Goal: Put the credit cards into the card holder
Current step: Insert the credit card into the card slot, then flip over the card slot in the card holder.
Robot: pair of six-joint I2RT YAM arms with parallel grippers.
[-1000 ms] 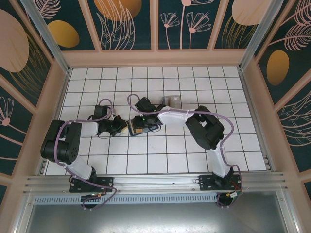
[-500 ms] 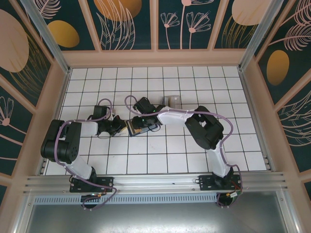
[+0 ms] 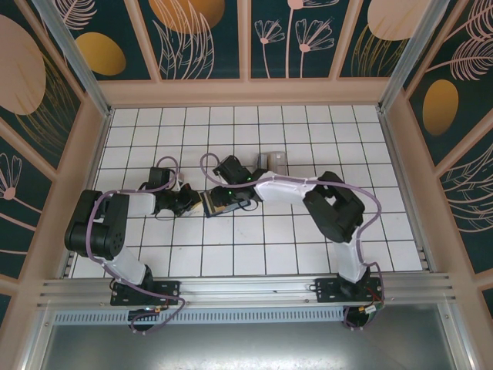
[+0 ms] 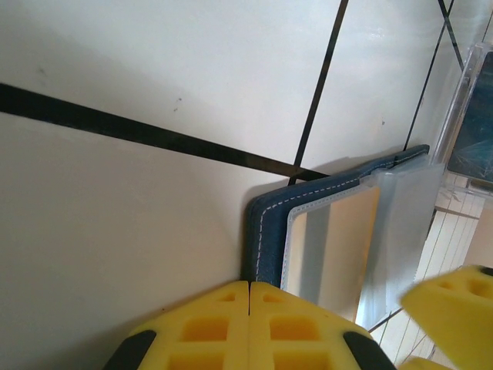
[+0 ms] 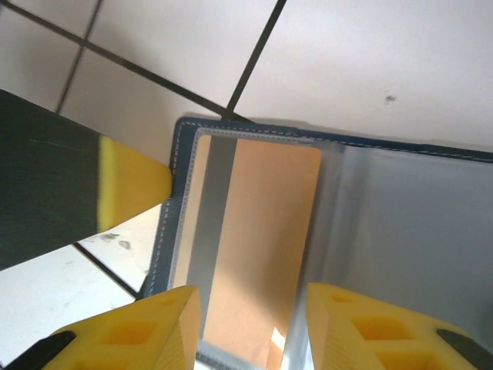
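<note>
White tiled surface (image 3: pixel 308 123) with thin dark grout lines, boxed in by a pale wooden frame (image 3: pixel 246 92); the navy card holder (image 3: pixel 218 202) is open and held by the left gripper, left of centre, white stitching round its edge; a clear plastic rack (image 3: pixel 274 160) sits further back, apart from it; few tiny specks on the tiles up close.
</note>
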